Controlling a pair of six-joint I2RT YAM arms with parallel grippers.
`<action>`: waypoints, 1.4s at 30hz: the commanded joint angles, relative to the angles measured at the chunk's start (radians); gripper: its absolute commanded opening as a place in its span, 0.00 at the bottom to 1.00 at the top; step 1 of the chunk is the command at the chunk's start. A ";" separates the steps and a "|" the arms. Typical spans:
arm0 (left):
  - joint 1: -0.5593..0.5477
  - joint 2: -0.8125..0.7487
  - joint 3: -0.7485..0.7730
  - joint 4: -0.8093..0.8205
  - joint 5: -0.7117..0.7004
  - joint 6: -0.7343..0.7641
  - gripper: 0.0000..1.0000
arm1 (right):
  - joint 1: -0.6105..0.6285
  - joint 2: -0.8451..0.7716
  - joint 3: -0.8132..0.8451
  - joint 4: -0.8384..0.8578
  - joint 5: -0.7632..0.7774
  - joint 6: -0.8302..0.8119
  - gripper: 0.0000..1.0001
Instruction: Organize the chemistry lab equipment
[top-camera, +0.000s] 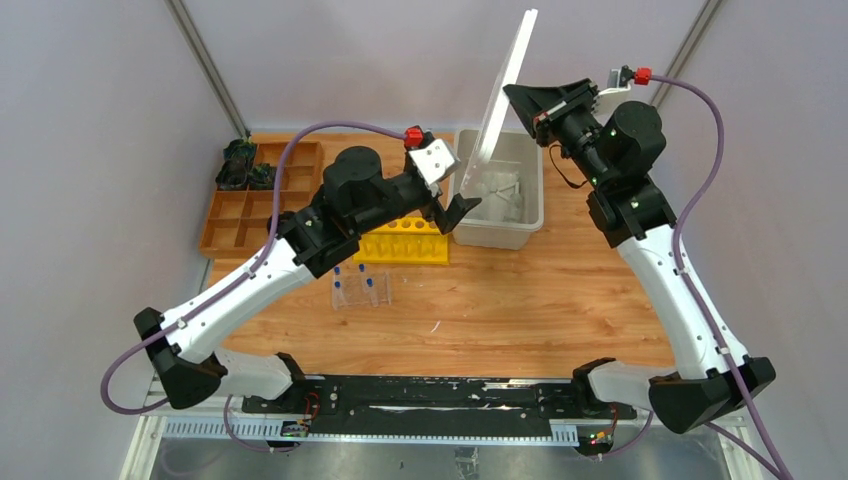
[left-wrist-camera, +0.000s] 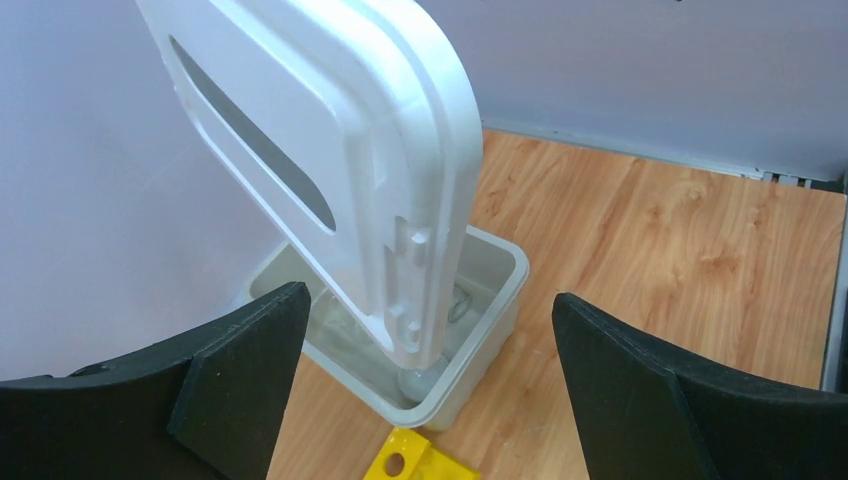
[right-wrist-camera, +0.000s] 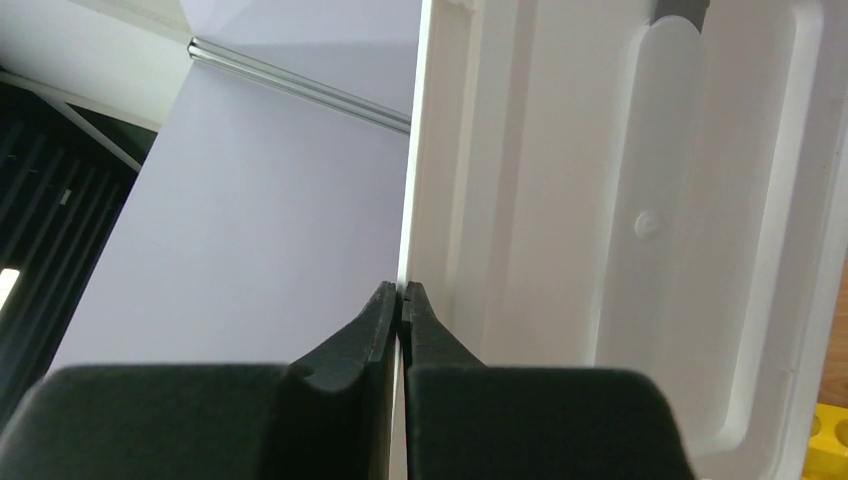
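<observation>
Top external: wood-grain table (top-camera: 520, 300), pale walls (top-camera: 100, 100); my right gripper (top-camera: 512, 92) pinches the white lid (top-camera: 518, 48), my left gripper (top-camera: 462, 212) gapes wide.

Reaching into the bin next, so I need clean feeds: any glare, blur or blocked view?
Top external: even light, sharp, but the clear contents of the bin read as a pale smear. Left wrist: the white lid hides most of the bin. Right wrist: lid fills half the frame, bright, low contrast.

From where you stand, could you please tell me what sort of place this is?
Likely a robot workcell staged as a chemistry bench: a wooden table enclosed by plain walls, a yellow tube rack, and a clear rack of blue-capped tubes.
</observation>
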 joint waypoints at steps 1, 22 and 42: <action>-0.017 0.013 -0.038 0.138 -0.048 -0.007 0.96 | 0.027 -0.056 -0.025 0.122 0.084 0.036 0.00; -0.028 0.082 -0.040 0.157 -0.208 0.044 0.50 | 0.085 -0.092 -0.143 0.270 0.130 0.166 0.00; -0.024 0.215 0.020 0.465 -0.506 0.666 0.00 | 0.056 -0.208 -0.260 0.165 0.111 0.117 0.46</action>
